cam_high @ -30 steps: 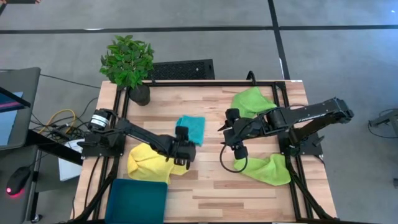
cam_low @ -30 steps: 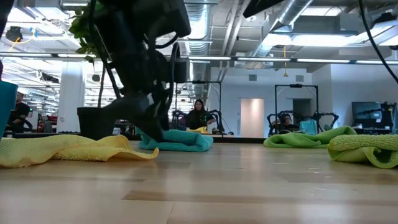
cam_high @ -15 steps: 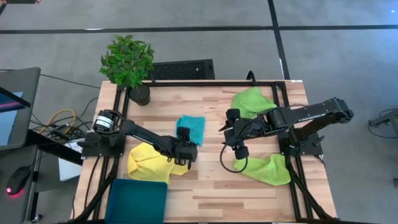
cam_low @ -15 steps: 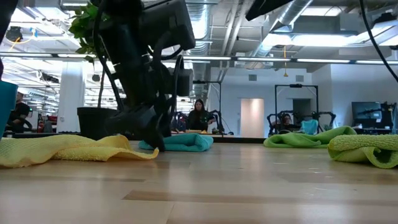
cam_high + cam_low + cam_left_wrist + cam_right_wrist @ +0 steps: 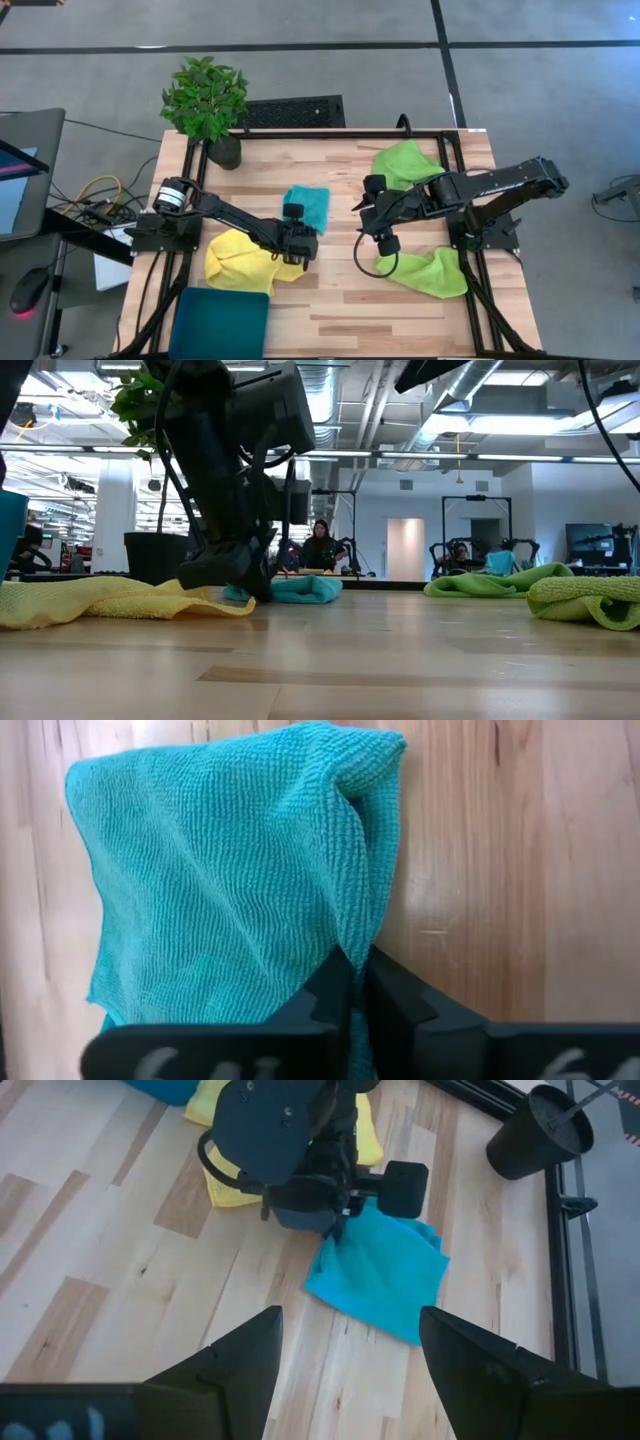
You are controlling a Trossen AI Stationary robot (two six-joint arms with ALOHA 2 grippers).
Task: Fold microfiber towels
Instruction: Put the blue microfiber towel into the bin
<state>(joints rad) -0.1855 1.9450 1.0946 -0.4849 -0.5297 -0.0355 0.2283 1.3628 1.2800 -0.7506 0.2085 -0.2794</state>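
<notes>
Left tool: the left arm's tool (image 5: pixel 297 236) sits low on the pale wooden plank surface (image 5: pixel 330 300), its dark fingers (image 5: pixel 335 988) pinched together on the near edge of the small teal microfiber towel (image 5: pixel 225 870).
Teal towel: it lies roughly mid-surface, folded over on itself, one corner caught between those fingers, the rest flat on the wood.
Right tool: the right arm's tool (image 5: pixel 378 222) hangs above the surface to the right of the teal towel, clear of it, its two fingers (image 5: pixel 240 1355) spread wide with nothing between them.
Yellow towel: a rumpled yellow microfiber towel (image 5: pixel 238 262) lies just beside the left tool, at the surface's left side.
Lime towels: one lime green microfiber towel (image 5: pixel 405 163) is bunched at the far right corner; the other lime green towel (image 5: pixel 432 271) lies crumpled at the near right, by the right arm.
Tray: a dark teal rectangular tray (image 5: pixel 220 320) sits at the near left edge, touching the yellow towel.
Plant: a leafy green plant in a dark pot (image 5: pixel 206 103) stands at the far left corner.
</notes>
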